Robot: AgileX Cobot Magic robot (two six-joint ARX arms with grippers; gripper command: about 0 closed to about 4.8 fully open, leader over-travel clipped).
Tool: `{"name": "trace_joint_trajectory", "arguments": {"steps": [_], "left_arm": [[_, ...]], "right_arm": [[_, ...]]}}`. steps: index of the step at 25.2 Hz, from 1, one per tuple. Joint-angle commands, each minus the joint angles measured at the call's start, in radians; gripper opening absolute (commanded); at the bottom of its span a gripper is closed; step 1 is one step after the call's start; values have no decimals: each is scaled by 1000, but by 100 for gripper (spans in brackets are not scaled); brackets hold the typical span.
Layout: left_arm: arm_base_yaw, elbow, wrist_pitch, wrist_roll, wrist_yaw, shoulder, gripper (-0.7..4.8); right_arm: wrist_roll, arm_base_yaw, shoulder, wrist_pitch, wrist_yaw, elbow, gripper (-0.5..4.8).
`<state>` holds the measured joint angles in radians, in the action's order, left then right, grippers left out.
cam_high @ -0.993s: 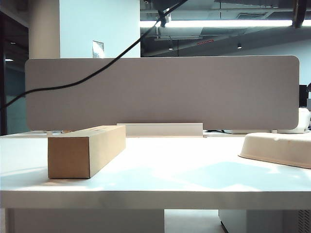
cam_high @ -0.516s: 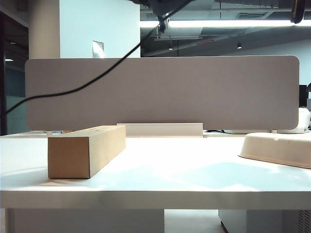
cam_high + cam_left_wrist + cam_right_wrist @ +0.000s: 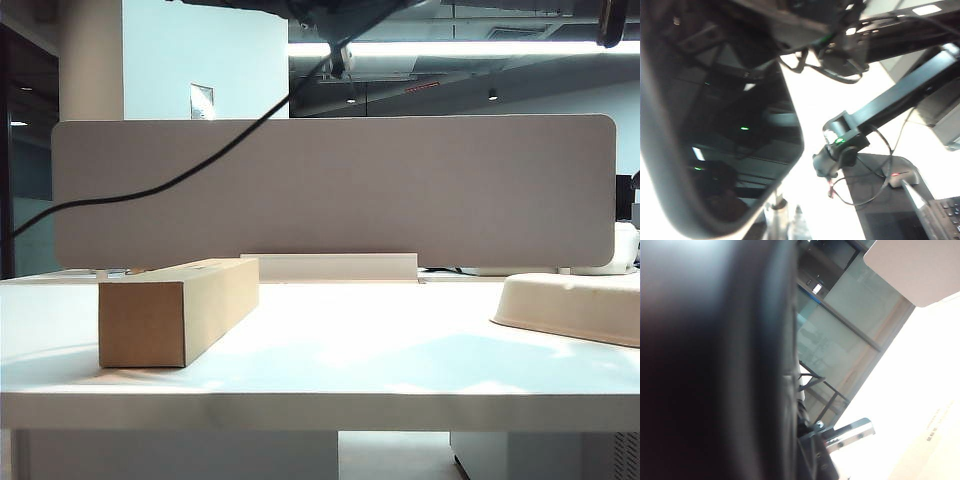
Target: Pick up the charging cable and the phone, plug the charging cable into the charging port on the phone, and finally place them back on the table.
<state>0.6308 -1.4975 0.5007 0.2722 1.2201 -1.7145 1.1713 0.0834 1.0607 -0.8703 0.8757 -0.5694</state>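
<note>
High above the table [image 3: 320, 360], the left gripper grips the phone [image 3: 725, 150] and the right gripper is clenched, maybe on the charging cable [image 3: 180, 170]; plugging in and putting down remain.

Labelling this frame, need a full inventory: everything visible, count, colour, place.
cardboard box: 1, brown, left on the table, lying lengthwise.
tray: 1, cream, right edge of the table, partly cut off.
table: 1, white, fills the foreground.
divider panel: 1, grey, upright behind the table.
charging cable: 1, black, hangs in the air from top centre down to the left, across the panel.
phone: 1, glossy black, off the table, fills the left wrist view.
left tool: fingers not visible in the left wrist view; shut, presumably on the phone.
right tool: hidden by a dark blur in the right wrist view; shut, contents unclear.
</note>
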Motion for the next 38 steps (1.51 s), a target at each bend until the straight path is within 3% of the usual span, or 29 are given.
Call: {"name": "trace_joint_trajectory", "arguments": {"steps": [1, 24, 28, 31, 38], "left_arm": [[2, -3, -2, 0, 14, 5, -6], [-3, -3, -10, 0, -74, 4, -6], [0, -3, -57, -79, -71, 4, -6], [0, -3, -109, -177, 2, 4, -6], [0, -3, -152, -222, 7, 4, -6]], "right_arm": [[-52, 1, -3, 19, -2, -10, -2], [-50, 1, -3, 26, -2, -10, -2], [-72, 1, -3, 29, 0, -10, -2], [-87, 1, -3, 29, 2, -10, -2], [-106, 2, -2, 33, 30, -10, -2]]}}
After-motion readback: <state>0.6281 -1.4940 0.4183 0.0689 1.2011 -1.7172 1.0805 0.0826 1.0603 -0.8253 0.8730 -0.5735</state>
